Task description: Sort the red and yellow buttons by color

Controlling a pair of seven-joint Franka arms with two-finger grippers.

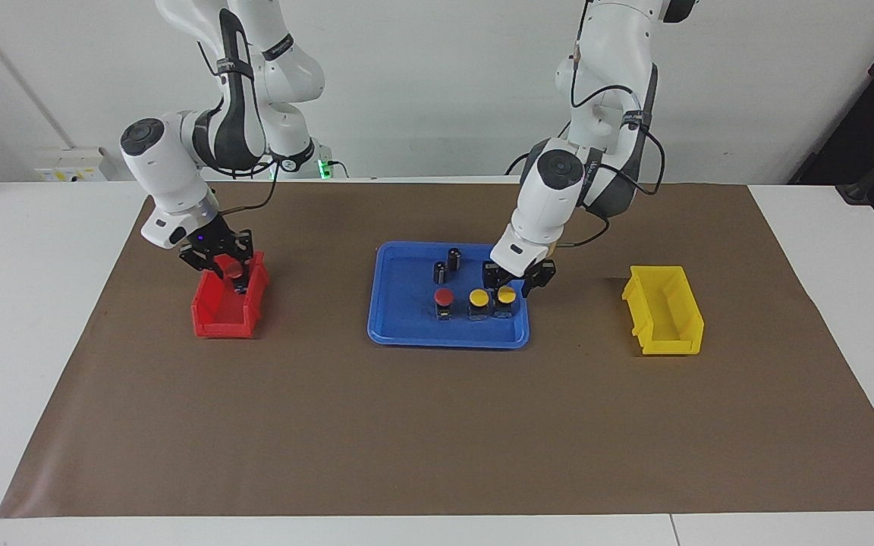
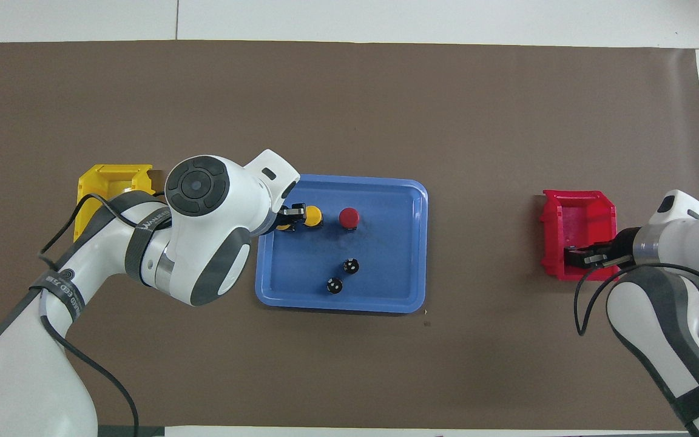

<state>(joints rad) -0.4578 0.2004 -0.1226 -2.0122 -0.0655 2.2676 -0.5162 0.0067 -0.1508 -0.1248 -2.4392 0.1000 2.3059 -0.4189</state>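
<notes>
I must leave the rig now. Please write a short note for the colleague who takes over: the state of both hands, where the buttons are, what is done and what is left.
Left hand: down in the blue tray, at the end yellow button; grip unclear.
Right hand: over the red bin, first red button at its tips; held or released, cannot tell.
In the tray, in the same row: second yellow button, second red button.
Done: no button surely resting in a bin; yellow bin shows none.
Left: finish the first red one, then the second red and both yellow.
</notes>
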